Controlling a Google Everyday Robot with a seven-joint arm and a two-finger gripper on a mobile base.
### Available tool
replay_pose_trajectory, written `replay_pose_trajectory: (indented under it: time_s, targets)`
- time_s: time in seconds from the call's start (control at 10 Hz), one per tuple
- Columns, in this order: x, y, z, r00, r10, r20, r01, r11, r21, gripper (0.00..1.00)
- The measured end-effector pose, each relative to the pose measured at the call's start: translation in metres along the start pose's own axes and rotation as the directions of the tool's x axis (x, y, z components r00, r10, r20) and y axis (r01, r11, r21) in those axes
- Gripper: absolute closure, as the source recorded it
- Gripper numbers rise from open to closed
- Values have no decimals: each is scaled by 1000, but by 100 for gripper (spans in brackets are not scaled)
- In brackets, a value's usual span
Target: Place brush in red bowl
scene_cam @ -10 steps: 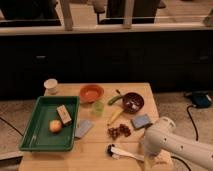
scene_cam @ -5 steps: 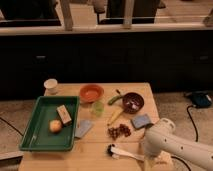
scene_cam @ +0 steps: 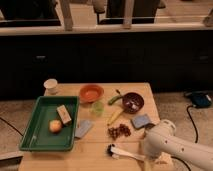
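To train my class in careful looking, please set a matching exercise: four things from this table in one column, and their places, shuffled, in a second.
Things
1. brush
2. red bowl
3. white cup
4. round orange fruit

Places
A. inside the green tray
B. back left corner of the table
C. just behind the small green cup
D. near the front edge, its handle end by the robot's tool

Pairs: 1-D, 2-C, 3-B, 4-A.
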Motion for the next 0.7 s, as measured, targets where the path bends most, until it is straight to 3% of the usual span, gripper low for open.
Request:
replay_pose_trajectory:
  time_s: [0.6, 0.7]
  targets:
    - [0, 1, 0, 1000, -2, 2, 2, 1000, -2, 20]
    - [-2, 3, -6, 1000, -28, 13, 28, 1000, 1, 20]
